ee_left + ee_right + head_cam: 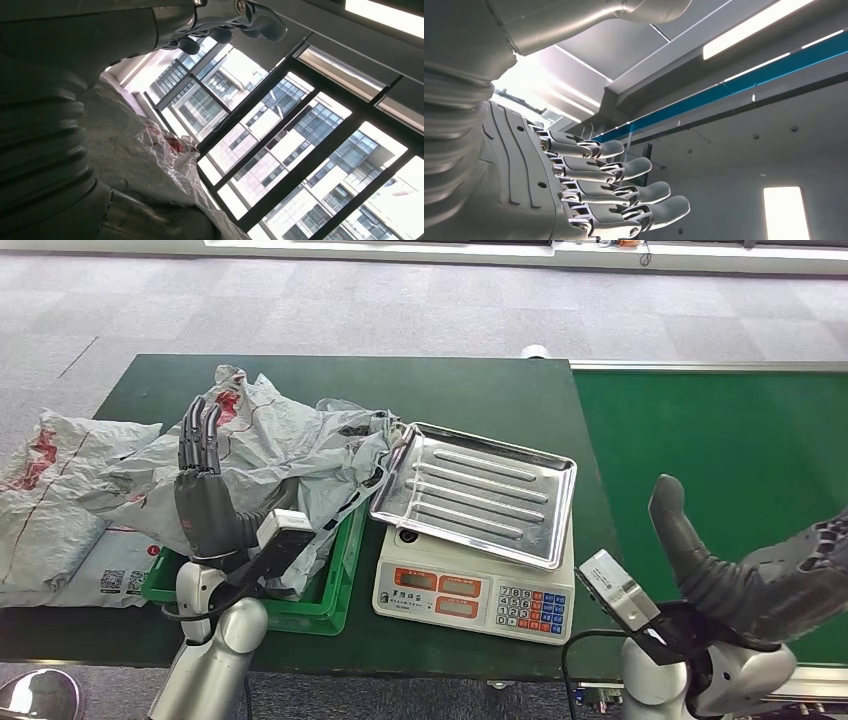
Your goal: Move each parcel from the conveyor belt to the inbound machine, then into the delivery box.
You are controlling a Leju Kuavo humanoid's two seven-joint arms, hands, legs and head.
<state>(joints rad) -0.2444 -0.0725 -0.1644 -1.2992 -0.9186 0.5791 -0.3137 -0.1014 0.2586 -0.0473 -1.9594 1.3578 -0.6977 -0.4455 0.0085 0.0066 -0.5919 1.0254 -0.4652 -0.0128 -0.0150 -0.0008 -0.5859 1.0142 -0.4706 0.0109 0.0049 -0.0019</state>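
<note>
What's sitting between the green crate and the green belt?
In the head view, a scale with a metal tray on top sits on the table between the crate and the belt.

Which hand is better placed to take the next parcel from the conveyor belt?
Probably the right hand: it hangs open over the green conveyor belt. The left hand stands by the grey parcels, far from the belt.

A parcel-sorting station in a large commercial hall. A green conveyor belt [720,460] at 3 o'clock meets a dark green surface [470,390] carrying a weighing scale [470,585] with a steel tray, a green crate [335,585] and grey courier bags [60,500]. Grey carpet tiles [400,300] spread at 12 o'clock; the wrist views show strip lights and tall windows.
</note>
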